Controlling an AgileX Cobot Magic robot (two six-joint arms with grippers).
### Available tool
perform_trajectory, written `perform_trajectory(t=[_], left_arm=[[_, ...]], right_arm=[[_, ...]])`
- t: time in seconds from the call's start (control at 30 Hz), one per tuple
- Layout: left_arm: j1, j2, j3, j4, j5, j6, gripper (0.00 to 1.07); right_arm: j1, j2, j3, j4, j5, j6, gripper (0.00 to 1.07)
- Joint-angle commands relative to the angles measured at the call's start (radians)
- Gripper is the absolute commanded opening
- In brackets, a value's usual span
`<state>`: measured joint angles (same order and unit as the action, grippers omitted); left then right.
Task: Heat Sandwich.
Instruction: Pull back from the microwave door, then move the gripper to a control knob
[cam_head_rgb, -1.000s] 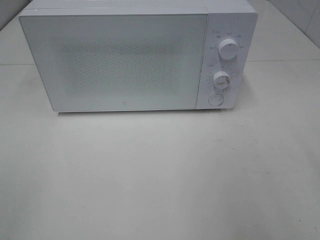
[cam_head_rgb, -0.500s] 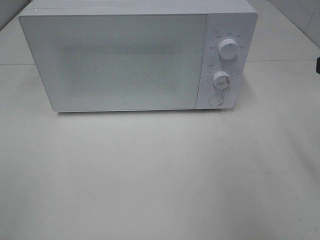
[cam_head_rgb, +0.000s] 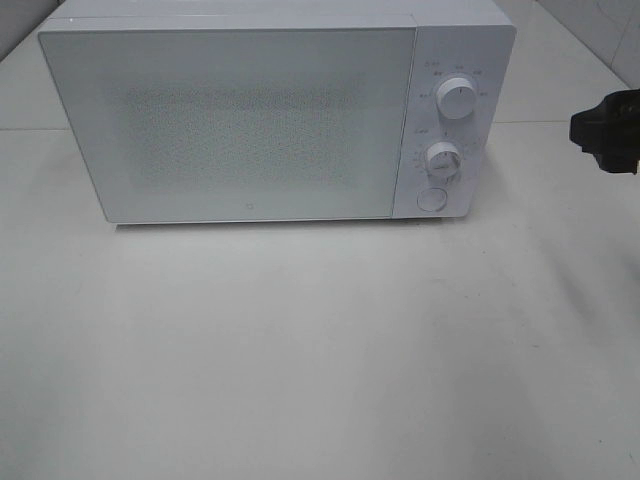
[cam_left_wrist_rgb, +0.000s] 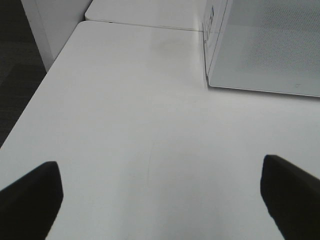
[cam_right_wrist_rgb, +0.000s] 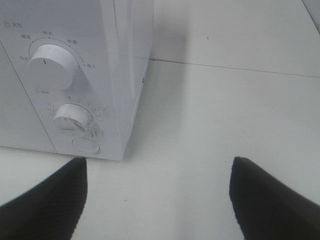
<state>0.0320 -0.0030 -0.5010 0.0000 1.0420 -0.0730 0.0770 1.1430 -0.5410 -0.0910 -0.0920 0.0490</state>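
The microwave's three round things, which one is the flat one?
The bottom button, lowest on the microwave; the upper knob and the middle knob above it both stick out.

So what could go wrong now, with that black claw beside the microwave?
The open right gripper faces the control panel: reaching for the round button, it could nudge the lower knob just above it. Also the door is shut and no sandwich shows, so heating might start empty.
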Motion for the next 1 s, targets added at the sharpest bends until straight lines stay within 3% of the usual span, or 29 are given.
perform_trajectory(t=[0.03, 0.3, 0.53, 0.7, 0.8, 1.0], left_arm=[[0.003, -0.027, 0.002, -0.015, -0.008, -0.001, 1.03], [0.003, -0.027, 0.002, -0.015, -0.008, -0.001, 1.03], [0.003, -0.027, 0.002, -0.015, -0.008, -0.001, 1.03], [0.003, -0.027, 0.002, -0.015, -0.008, -0.001, 1.03], [0.003, -0.027, 0.002, -0.015, -0.008, -0.001, 1.03], [0.003, -0.027, 0.002, -0.015, -0.008, -0.001, 1.03]], right_arm=[[-0.006, 0.038, 0.054, -0.003, -0.172, 0.0, 0.76], [-0.004, 0.07, 0.2, 0.08, -0.449, -0.017, 0.76], [0.009, 0.07, 0.265, 0.167, -0.56, -0.028, 0.76], [0.113, 0.07, 0.299, 0.273, -0.614, -0.121, 0.76], [0.219, 0.07, 0.309, 0.425, -0.655, -0.25, 0.76], [0.335, 0.081, 0.309, 0.577, -0.723, -0.362, 0.76]])
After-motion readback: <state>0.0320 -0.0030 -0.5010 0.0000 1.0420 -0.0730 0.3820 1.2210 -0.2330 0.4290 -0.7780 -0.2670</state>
